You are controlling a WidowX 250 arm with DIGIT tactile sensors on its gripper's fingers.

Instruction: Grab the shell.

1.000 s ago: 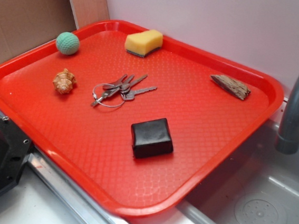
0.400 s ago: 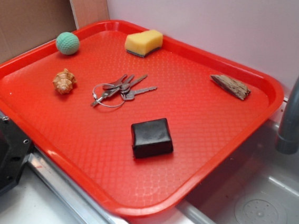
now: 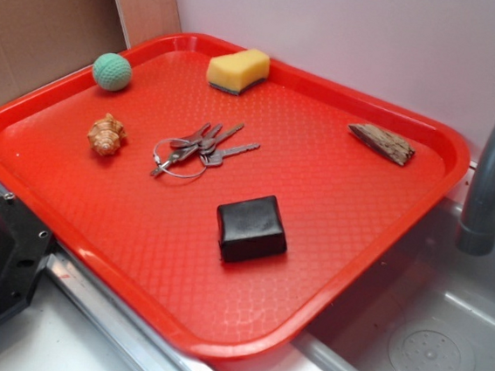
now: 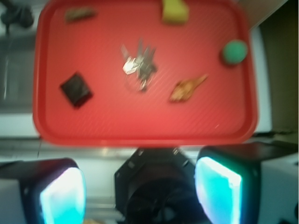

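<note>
Gripper (image 4: 140, 191) high above the tray, fingers spread wide and empty.

On the red tray (image 3: 215, 336), a black block (image 3: 251, 227) lies nearest, a bunch of keys (image 3: 200, 150) mid-tray, the shell (image 3: 106, 134) to their left near the left rim, a green ball (image 3: 112, 72) beyond it, a wood piece (image 3: 381, 142) right, a yellow sponge (image 3: 238, 69) farthest.

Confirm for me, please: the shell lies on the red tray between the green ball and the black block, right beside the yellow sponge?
Not quite. The shell is on the red tray, but the yellow sponge sits far off at the back rim. The shell lies beside the keys, below the green ball, as the exterior view shows.
</note>
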